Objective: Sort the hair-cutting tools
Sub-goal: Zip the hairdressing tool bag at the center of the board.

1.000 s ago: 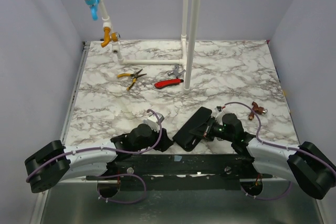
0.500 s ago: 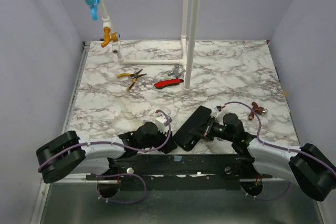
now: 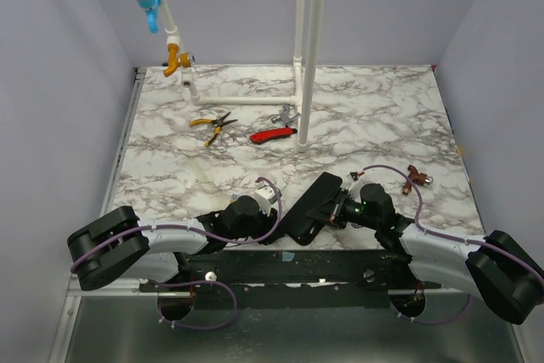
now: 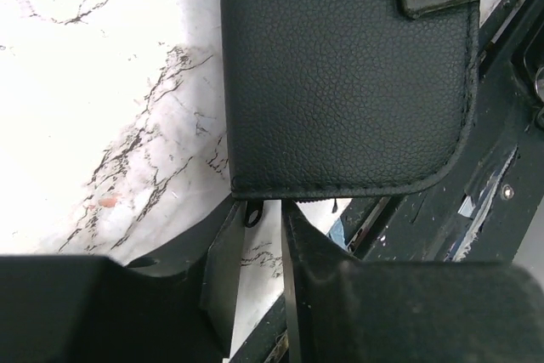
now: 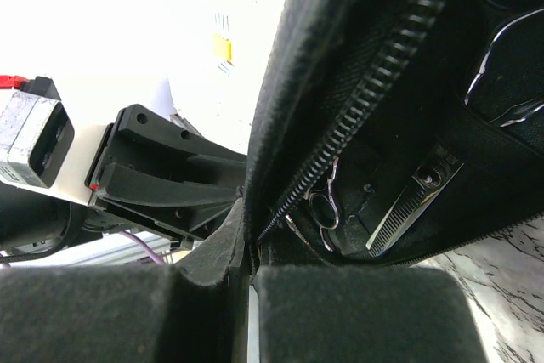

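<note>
A black leather zip case (image 3: 308, 207) lies at the table's near edge. My right gripper (image 3: 330, 210) is shut on the edge of its lid (image 5: 276, 125) and holds it raised. Inside, the right wrist view shows silver scissors (image 5: 327, 207) and a toothed silver blade (image 5: 410, 210). My left gripper (image 3: 274, 225) is at the case's near left corner (image 4: 340, 82). Its jaws are a little apart, with the small black zipper pull (image 4: 252, 212) between the fingertips. The black comb and the thin dark stick are not visible.
Yellow-handled pliers (image 3: 212, 125), a red-handled tool (image 3: 274, 134) and a small grey tool (image 3: 285, 115) lie at mid table. White pipes (image 3: 310, 57) stand behind them. A brown connector (image 3: 416, 178) lies at the right. The black base rail (image 4: 476, 210) is beside the case.
My left arm has swung right and its gripper has come up to the case's corner. The right gripper and the case have stayed put.
</note>
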You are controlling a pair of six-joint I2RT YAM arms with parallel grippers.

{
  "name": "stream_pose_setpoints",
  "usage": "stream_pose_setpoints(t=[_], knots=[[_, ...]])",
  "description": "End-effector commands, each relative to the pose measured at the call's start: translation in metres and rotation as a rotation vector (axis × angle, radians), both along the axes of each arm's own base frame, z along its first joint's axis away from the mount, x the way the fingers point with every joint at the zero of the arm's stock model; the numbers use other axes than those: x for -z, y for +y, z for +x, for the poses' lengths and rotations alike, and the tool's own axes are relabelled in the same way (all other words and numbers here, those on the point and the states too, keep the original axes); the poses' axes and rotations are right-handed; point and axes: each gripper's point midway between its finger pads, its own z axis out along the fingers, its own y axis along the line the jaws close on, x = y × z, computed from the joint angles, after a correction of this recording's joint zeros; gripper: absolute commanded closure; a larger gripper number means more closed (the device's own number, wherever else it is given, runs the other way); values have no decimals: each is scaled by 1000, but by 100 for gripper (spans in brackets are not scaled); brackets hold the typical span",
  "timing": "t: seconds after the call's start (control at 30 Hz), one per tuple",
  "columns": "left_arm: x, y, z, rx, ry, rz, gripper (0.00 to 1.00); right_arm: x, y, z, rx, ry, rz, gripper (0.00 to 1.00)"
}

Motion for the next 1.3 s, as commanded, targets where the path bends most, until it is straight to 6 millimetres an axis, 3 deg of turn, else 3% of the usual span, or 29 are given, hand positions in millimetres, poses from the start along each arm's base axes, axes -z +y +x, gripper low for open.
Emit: stream_pose_setpoints(t=[0.0, 0.17, 0.67, 0.93, 1.27], knots=[[-2, 0, 2, 5, -11, 1, 78, -8, 4, 1, -27, -39, 19, 100], [-4, 0, 4, -7, -15, -1, 100, -3, 1, 1, -17, -36, 0, 99], [8, 15, 9, -57, -23, 97, 100, 48, -17, 30, 135, 23, -202, 99], [5, -3, -13, 81, -40, 147, 100, 67, -25, 35, 219, 81, -218, 99], [1, -32, -35, 206, -16, 102, 100, 72, -22, 37, 225, 103, -212, 99]])
